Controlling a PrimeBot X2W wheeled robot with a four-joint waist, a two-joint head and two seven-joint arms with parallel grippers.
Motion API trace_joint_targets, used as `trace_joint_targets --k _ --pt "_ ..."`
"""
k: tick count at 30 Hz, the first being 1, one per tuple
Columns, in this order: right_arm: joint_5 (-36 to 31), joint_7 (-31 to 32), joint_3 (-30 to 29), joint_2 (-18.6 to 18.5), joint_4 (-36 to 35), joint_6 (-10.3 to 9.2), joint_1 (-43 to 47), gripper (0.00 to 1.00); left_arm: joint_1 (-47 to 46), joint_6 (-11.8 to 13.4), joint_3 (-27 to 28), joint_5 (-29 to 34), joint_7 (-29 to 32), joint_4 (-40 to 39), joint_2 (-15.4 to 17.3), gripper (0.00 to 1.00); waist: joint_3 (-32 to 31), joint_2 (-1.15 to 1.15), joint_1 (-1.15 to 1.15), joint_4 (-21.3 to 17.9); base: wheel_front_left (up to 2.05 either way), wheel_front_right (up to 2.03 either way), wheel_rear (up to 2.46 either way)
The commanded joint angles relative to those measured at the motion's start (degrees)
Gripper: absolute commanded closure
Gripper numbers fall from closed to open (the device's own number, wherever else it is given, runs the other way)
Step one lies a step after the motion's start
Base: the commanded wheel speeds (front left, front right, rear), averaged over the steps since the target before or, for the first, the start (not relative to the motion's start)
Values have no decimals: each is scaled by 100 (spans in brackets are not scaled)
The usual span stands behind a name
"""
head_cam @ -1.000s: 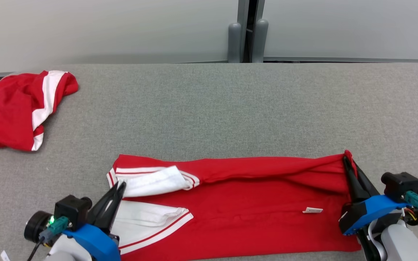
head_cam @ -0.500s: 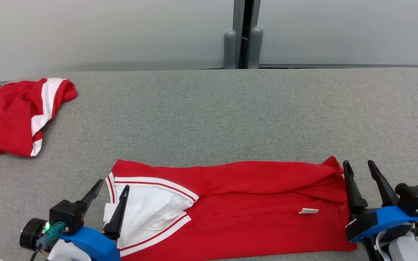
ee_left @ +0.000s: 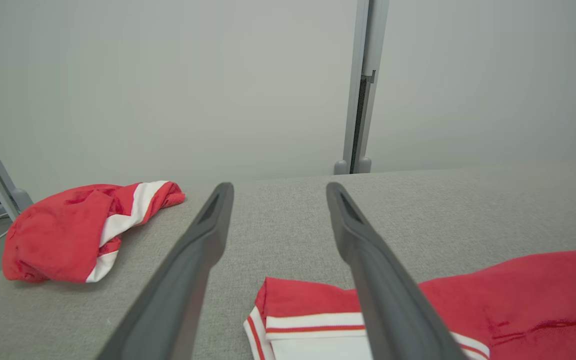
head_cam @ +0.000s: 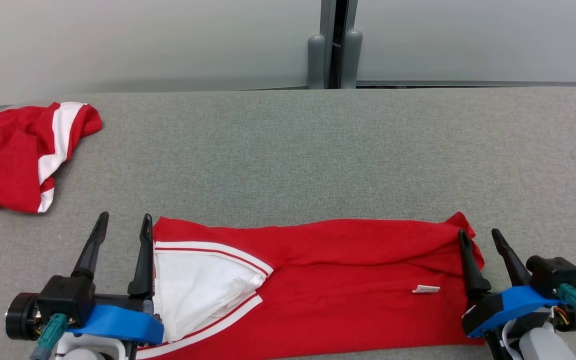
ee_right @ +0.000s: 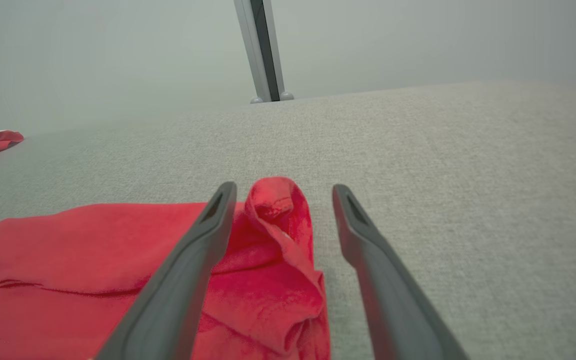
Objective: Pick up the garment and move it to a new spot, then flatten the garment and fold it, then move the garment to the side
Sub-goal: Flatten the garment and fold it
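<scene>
Though hard to call for certain, looks like mid-fold. Got the red garment [head_cam: 348,280] stretched long and narrow along the near edge of the grey table [head_cam: 288,150], seemingly doubled over lengthwise already, judging by the ridge through the middle. Seeing the left gripper [head_cam: 125,216] spread wide and holding nothing, parked just beside the white-trimmed end, inner finger right at the hem. Same on the right gripper [head_cam: 479,232]: splayed wide, empty, straddling the bunched-up corner at that end without pinching it. Also spotted 1 more red-and-white bundle [head_cam: 13,155] well apart at the far left, probably not part of this. Next up, guessing: smooth that rumpled right corner, then clamp 1 end with both sets of fingers and bring it across to the other for fold number 2. Needs a low approach to catch both layers, not just the top 1.
</scene>
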Motion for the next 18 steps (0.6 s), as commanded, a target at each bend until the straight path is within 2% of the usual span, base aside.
trace_joint_targets --k 1,11,18 --pt "16 -6 -14 33 107 -2 -116 0 88 -51 153 122 -25 -46 -84 0 17 0 0 4 0 0 0" --pt "103 -5 24 140 1236 -2 -382 0 523 -658 1407 1025 -25 -81 -988 0 64 0 0 9 0 0 0" --pt "300 2 328 233 1730 -1 -491 0 639 -1053 1946 1457 -25 13 -1383 0 71 0 0 6 0 0 0"
